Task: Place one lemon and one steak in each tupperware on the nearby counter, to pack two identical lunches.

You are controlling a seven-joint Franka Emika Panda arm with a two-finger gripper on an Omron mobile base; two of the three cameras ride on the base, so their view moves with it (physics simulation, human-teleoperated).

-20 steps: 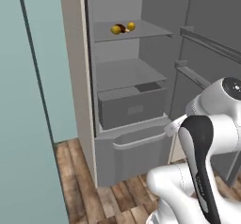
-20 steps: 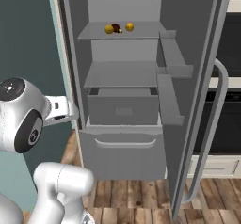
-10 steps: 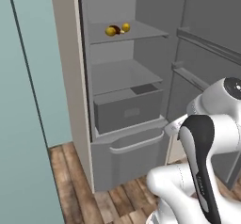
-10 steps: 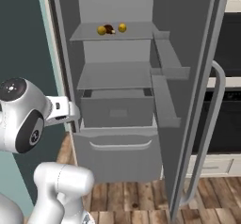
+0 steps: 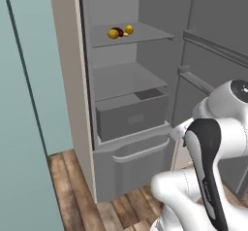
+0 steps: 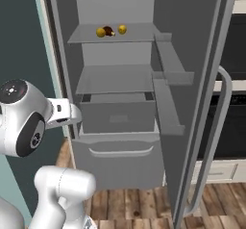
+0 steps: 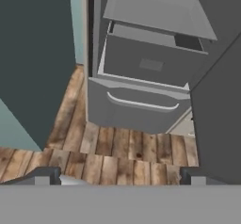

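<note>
The open refrigerator [image 6: 120, 103] takes up most of the scene, a tall grey cabinet standing on a wooden plank floor [image 7: 117, 157], with a teal wall [image 5: 29, 79] to its left. Its one open door [image 6: 202, 79] swings out on the right and carries two door bins [image 6: 168, 69], one above the other, and a long curved handle [image 6: 216, 141] on its outer face. Inside there are two shelves: the upper shelf [image 6: 139, 31] and a lower shelf [image 6: 115, 81], bare on top. Below them are two drawers: a box drawer [image 6: 117, 115] pulled slightly out, and a wide bottom drawer [image 6: 117, 160] with a curved grip across its front. To the far right, beyond the door, a dark oven front [image 6: 238, 122] sits above pale cabinet fronts. On the upper shelf lie three small things in a close row: two lemons, one on the left [image 6: 100, 32] and one on the right [image 6: 122, 29], with one dark brown-red steak [image 6: 109, 31] between them, touching or nearly touching the left lemon. In the left base view the same group sits near the shelf's left end, a lemon [image 5: 129, 29] to the right of the rest. The claw [image 7: 120, 176] hangs low in front of the fridge, well below the shelf, its two dark fingertips [image 7: 44, 175] spread fully apart with nothing between them.
</note>
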